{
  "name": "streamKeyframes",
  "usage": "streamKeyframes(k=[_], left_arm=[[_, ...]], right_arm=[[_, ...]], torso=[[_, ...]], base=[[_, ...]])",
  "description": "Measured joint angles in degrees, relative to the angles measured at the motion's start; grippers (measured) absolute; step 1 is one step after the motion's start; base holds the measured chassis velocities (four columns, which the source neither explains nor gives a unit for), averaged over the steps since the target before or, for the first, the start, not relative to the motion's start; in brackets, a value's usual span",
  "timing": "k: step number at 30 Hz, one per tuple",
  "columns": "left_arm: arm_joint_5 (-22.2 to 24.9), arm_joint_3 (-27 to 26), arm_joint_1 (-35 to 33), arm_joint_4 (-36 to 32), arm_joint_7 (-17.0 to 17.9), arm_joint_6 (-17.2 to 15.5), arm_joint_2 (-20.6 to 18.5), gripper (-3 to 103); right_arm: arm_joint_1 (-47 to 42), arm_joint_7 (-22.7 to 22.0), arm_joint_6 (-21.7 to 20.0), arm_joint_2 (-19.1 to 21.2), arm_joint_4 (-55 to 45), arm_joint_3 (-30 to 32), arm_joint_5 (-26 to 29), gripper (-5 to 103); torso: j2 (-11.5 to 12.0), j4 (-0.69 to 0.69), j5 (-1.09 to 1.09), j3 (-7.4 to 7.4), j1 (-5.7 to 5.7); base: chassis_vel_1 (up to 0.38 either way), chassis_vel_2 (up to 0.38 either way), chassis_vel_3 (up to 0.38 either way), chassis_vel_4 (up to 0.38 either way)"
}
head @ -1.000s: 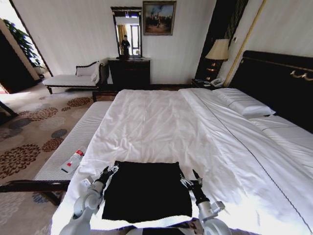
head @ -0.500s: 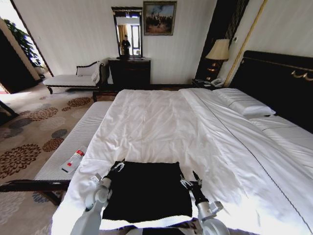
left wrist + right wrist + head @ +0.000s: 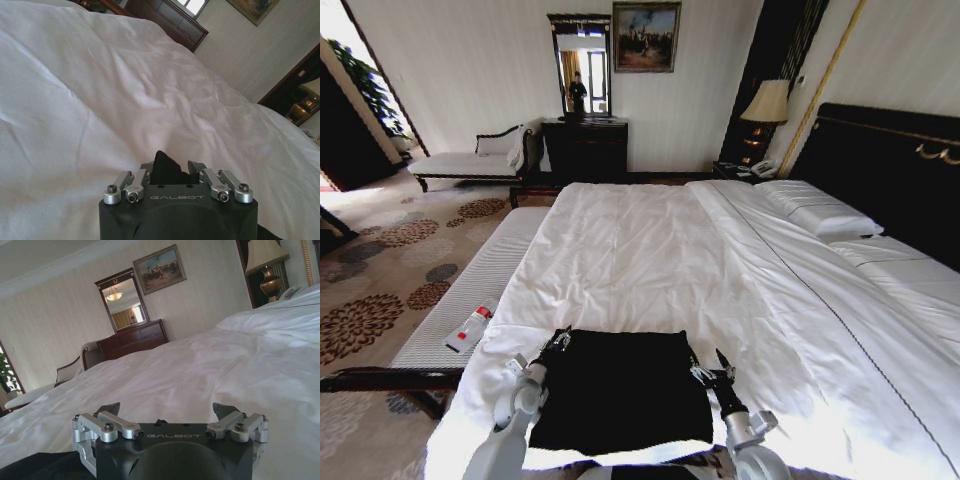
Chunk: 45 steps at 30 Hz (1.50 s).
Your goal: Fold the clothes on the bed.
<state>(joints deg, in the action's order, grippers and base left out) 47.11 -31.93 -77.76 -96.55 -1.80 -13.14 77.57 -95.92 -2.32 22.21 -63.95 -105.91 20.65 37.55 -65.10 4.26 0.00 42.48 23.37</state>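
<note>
White bedding is covering the bed (image 3: 650, 250), and the black T-shirt (image 3: 620, 390) is lying on it as a flat folded rectangle near the foot edge closest to the robot, plain black side showing. At the shirt's far left corner the left pincer (image 3: 558, 341) is resting low on the duvet, and in the left wrist view (image 3: 171, 166) its fingers are standing close together, pinching a small peak of black fabric between them. At the shirt's right edge, near the far right corner, the right pincer (image 3: 713, 372) is sitting just beside the cloth; in the right wrist view (image 3: 169, 411) its fingers are spread wide, released, with nothing between them. Beside the bed on the robot's left, a narrow white-cushioned bench (image 3: 470, 300) is carrying a small white and red bottle (image 3: 469, 327) lying on its side. Farther back, a dark dresser (image 3: 585, 148) with a mirror is standing against the wall, and a lamp (image 3: 765, 105) is standing by the dark headboard (image 3: 890, 170).
</note>
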Motion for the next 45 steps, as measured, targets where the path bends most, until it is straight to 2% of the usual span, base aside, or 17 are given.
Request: streamKeyframes(k=[2,5,8,10,11,17,22,29,32,35,37,40,41,44,45], left_arm=[[0.0,-0.08,-0.17,-0.07,0.0,0.05,-0.01,36],[-0.16,-0.33,-0.55,-0.11,0.01,0.26,-0.02,20],[-0.24,-0.48,-0.65,-0.11,0.01,0.4,-0.01,14],[-0.34,-0.71,-0.76,-0.22,0.03,0.53,0.04,4],[-0.35,-0.91,-0.83,-0.41,0.04,0.62,0.05,2],[-0.23,-1.93,-1.15,-1.51,0.08,0.81,-0.06,1],[-0.13,-3.4,-1.77,-3.46,0.33,1.04,-1.17,1],[-0.99,-3.67,-2.37,-4.21,0.34,1.16,-1.76,1],[-0.55,-4.26,-2.31,-4.11,0.39,1.23,-2.14,1],[-0.76,-4.26,-2.36,-3.68,0.44,1.33,-2.19,1],[-0.76,-4.28,-2.31,-3.6,0.46,1.34,-2.04,1],[-0.84,-4.37,-2.26,-3.36,0.62,1.38,-1.55,1],[-0.84,-4.37,-2.26,-3.36,0.62,1.38,-1.55,1],[-1.04,-4.38,-2.69,-3.35,0.64,1.52,-1.59,1],[-1.04,-4.38,-2.69,-3.35,0.64,1.52,-1.59,1]], right_arm=[[0.08,-0.08,0.0,0.02,-0.01,0.02,0.01,100],[0.2,-0.27,0.0,0.1,0.06,0.03,0.03,100],[0.22,-0.31,0.01,0.1,0.07,0.03,0.03,100],[0.34,-0.35,0.02,0.08,0.15,0.04,0.04,100],[0.49,-0.37,0.02,0.08,0.24,0.06,0.07,100],[2.29,-0.33,0.02,0.43,1.07,0.22,1.42,100],[7.22,0.07,-1.69,1.81,2.96,0.17,6.58,100],[10.68,1.51,-2.68,2.09,5.48,-0.43,9.05,100],[12.57,5.28,-4.12,2.42,8.75,-1.36,12.86,100],[14.84,12.8,-6.22,3.21,12.84,-2.34,18.85,100],[15.37,14.43,-6.71,3.37,13.79,-2.45,19.81,100],[18.61,25.06,-9.53,3.89,19.87,-2.98,23.25,100],[18.61,25.06,-9.53,3.89,19.87,-2.98,23.25,100],[22.09,35.08,-12.5,3.92,24.7,-3.79,23.81,100],[22.09,35.08,-12.5,3.92,24.7,-3.79,23.81,100]], torso=[[0.0,0.0,0.0,0.0,0.0],[0.0,0.0,0.0,0.0,0.0],[0.0,0.0,0.0,0.0,0.0],[0.0,0.0,-0.01,0.0,0.0],[0.0,0.0,0.0,0.0,0.0],[0.0,0.01,-0.01,0.0,0.0],[0.0,0.0,-0.01,0.0,0.0],[0.0,-0.01,-0.01,0.0,0.0],[0.0,0.0,0.0,0.0,0.0],[0.0,0.0,0.0,0.0,0.0],[0.0,-0.01,0.0,0.01,0.0],[0.0,0.01,0.0,0.0,0.0],[0.0,0.01,0.0,0.0,0.0],[0.0,0.0,0.01,0.0,0.0],[0.0,0.0,0.01,0.0,0.0]], base=[[0.0,0.0,0.0,0.0],[0.0,0.0,0.0,0.0],[0.0,0.0,0.0,0.0],[0.0,0.0,0.0,0.0],[0.0,0.0,0.0,0.0],[0.0,0.0,0.0,0.0],[0.0,0.0,0.0,0.0],[0.0,0.0,0.0,0.0],[0.0,0.0,0.0,0.0],[0.0,0.0,0.0,0.0],[0.0,0.0,0.0,0.0],[0.0,0.0,0.0,0.0],[0.0,0.0,0.0,0.0],[0.0,0.0,0.0,0.0],[0.0,0.0,0.0,0.0]])
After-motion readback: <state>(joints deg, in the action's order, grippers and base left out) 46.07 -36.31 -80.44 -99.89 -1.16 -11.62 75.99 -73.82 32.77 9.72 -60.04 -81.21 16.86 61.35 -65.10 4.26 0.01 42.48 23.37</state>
